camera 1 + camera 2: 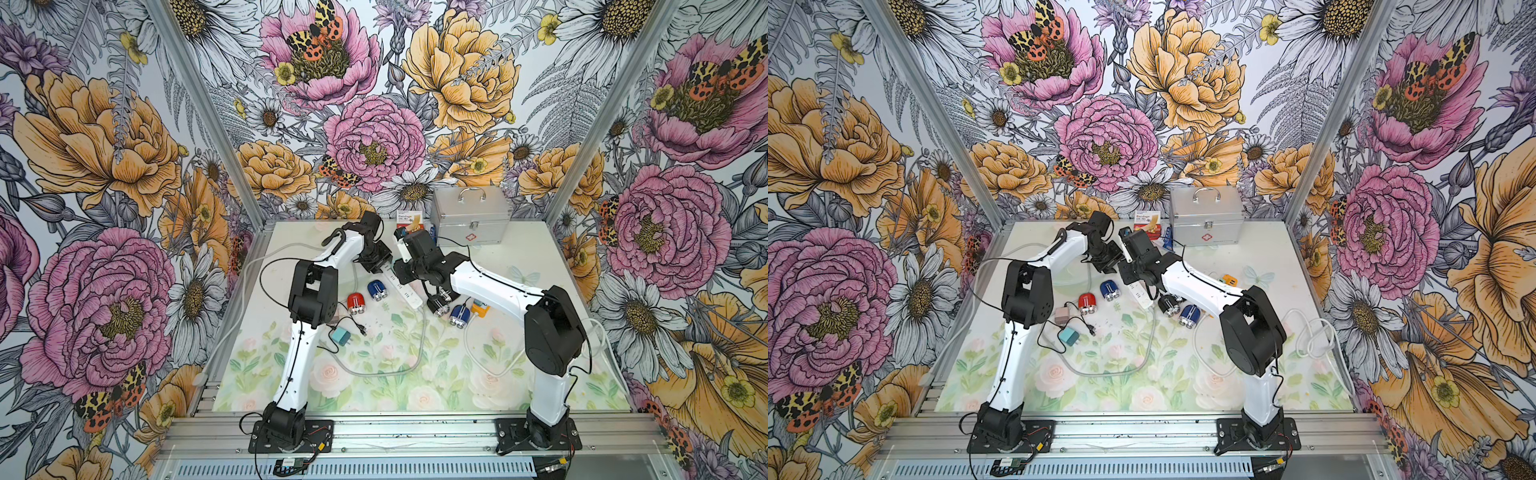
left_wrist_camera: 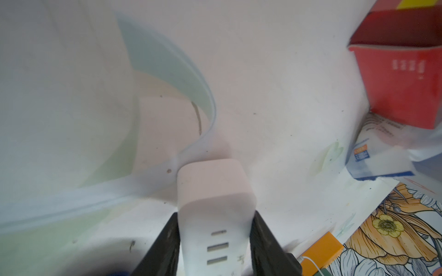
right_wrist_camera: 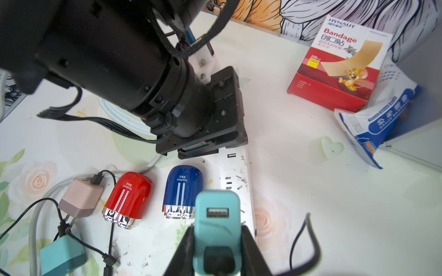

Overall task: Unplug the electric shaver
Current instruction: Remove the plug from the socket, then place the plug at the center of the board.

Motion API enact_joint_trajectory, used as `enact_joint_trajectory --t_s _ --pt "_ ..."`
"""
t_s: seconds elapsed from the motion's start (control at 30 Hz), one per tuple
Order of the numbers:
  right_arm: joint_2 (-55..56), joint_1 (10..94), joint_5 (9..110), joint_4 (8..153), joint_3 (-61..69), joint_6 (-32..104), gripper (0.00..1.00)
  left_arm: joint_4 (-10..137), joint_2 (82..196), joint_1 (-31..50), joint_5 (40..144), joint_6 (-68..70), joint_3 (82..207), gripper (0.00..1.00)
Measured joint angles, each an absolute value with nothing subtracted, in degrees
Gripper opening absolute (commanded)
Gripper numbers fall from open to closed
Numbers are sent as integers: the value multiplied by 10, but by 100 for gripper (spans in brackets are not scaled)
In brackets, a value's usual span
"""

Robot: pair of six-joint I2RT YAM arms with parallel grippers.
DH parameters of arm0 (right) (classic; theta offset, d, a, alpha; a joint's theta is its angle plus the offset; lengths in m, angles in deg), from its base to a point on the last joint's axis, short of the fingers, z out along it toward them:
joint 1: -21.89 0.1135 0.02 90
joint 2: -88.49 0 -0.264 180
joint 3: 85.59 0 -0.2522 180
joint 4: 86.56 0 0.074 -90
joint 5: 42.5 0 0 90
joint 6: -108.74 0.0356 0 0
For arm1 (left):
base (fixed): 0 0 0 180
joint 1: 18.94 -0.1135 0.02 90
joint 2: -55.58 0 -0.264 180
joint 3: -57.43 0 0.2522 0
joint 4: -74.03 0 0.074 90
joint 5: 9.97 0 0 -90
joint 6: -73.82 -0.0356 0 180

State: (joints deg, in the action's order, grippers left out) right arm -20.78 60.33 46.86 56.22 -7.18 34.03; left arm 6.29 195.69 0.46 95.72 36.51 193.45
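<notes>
The left fingers clamp the end of the long white plastic power strip on the floral worktop. The right fingers grip a teal cube-shaped USB charger above the strip, with a black cable in its port. The black chrome-headed electric shaver lies just beside the strip's near end, under the right arm.

bandage box: upright by back wall | gauze packet: just beside it (crumpled) | silver case: closed
</notes>
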Motion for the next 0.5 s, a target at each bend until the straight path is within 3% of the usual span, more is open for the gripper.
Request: enact_joint_trajectory --t_s 0.13,0.5 --pt "-208 591 481 562 -43 375 9 62 1957 4 935 347 1934 60" --pt "-267 520 502 558 -72 486 12 62 1943 5 896 301 1929 68"
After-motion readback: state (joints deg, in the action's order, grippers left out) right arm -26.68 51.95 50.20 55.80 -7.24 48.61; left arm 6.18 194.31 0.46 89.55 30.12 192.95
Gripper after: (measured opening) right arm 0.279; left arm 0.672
